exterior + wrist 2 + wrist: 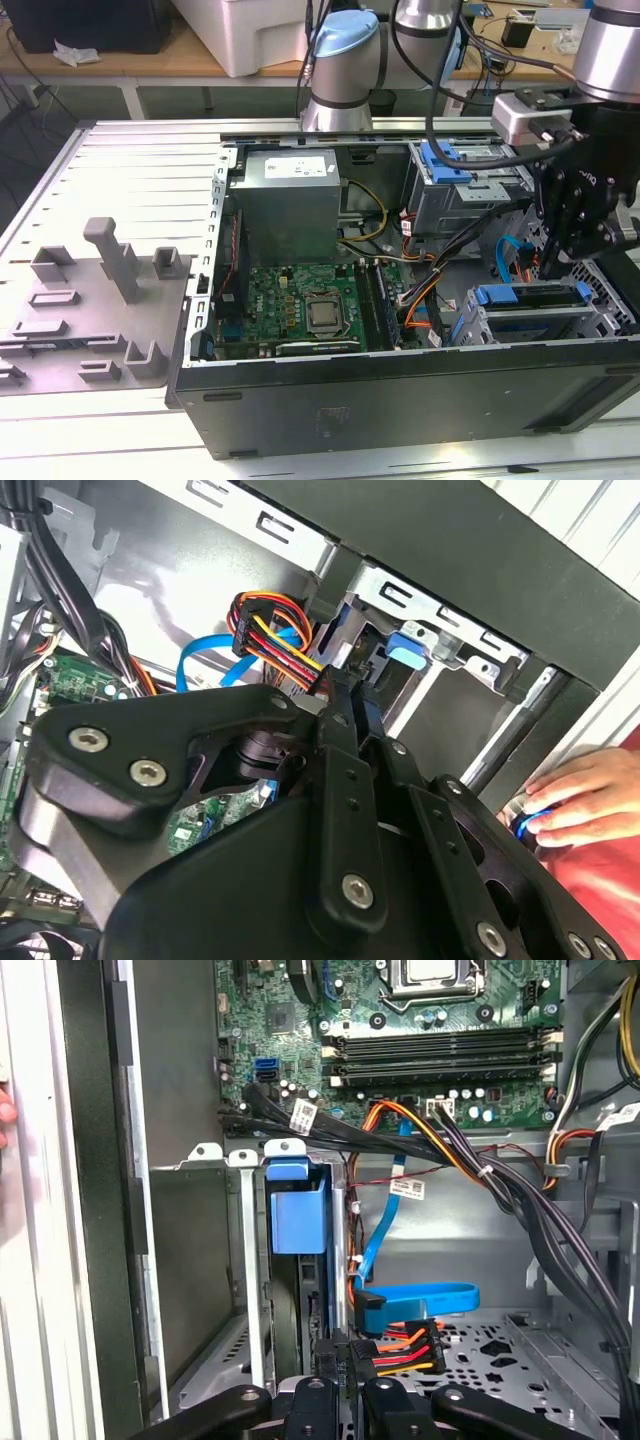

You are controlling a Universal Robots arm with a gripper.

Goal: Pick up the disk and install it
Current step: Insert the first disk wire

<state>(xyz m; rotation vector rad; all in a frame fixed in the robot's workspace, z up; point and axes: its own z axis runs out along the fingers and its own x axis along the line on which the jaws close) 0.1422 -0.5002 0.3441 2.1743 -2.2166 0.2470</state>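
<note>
The disk (530, 297), a grey drive in a blue caddy, sits in the drive cage at the front corner of the open computer case, on the exterior view's right. In the first wrist view the disk (297, 1210) stands on edge in its slot, blue caddy end showing. In the second wrist view its blue tab (405, 650) shows past the fingertips. My gripper (553, 268) hangs just above the cage with its fingers nearly closed on something. In both wrist views the gripper (345, 1360) (345, 685) points at the slot beside a bundle of coloured power wires.
A second blue caddy (445, 160) sits in the upper bay by the grey power supply (290, 200). Motherboard (300, 310) and black cables (520, 1190) fill the case. A person's hand (575, 800) rests at the case's outer edge. A grey moulded tray (90, 310) lies at the exterior view's left.
</note>
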